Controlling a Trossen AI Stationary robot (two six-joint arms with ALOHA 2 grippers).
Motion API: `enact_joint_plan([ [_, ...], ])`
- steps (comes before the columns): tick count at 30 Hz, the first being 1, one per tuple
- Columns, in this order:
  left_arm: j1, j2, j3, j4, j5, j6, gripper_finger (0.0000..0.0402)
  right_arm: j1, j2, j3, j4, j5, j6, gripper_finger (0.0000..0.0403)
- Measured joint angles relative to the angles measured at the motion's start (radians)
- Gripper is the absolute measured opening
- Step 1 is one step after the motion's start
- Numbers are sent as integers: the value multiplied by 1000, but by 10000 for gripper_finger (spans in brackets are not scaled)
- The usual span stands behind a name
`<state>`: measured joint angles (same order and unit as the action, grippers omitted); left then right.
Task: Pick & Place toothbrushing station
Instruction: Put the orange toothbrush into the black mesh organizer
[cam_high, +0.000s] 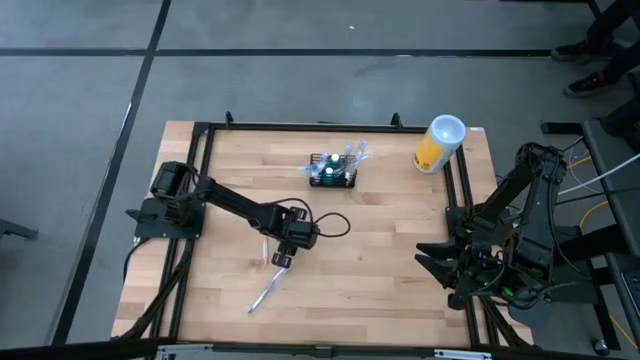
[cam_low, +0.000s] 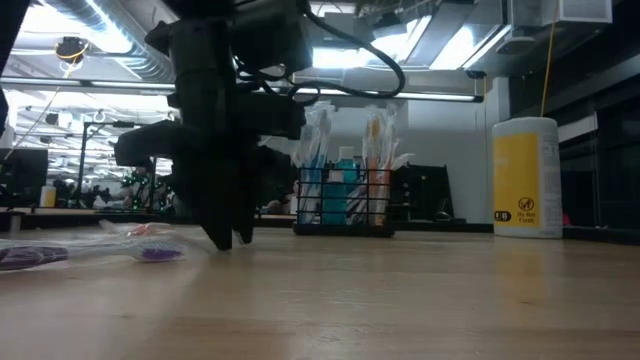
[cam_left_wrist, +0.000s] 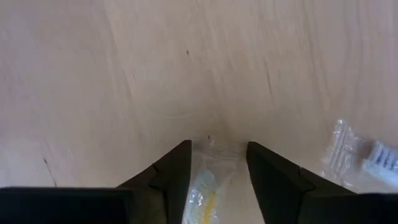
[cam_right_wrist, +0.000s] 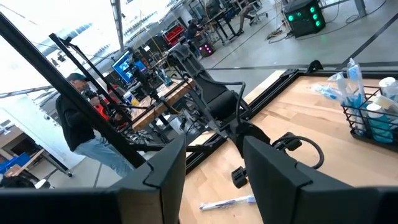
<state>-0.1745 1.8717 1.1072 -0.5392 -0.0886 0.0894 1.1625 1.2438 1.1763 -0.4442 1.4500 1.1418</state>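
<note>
Left jaws (cam_left_wrist: 217, 168) straddle wrapped toothbrush (cam_left_wrist: 204, 193) — fingers apart

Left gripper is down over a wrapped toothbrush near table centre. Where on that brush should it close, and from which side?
Grip the wrapped toothbrush near its end, coming straight down. It lies flat on the table, and the left gripper already has its open fingers on either side of it, so a top-down pinch across the narrow width probably suits best.

The yellow canister (cam_low: 524, 178) bears print too small to read.
</note>
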Motion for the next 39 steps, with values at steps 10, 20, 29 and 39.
enact_joint_plan([
  [10, 0, -10, 18, -4, 0, -105, 7, 0, 0, 0, 6, -11, -1, 164],
  [20, 18, -115, 255, 26, -117, -179, 2, 0, 0, 0, 27, -15, -44, 164],
  [29, 86, -199, 373, 217, -311, -271, 2, 0, 1, 0, 40, -17, -92, 164],
  [39, 178, -192, 372, 528, -403, -237, 2, 0, 1, 0, 40, -11, -117, 164],
])
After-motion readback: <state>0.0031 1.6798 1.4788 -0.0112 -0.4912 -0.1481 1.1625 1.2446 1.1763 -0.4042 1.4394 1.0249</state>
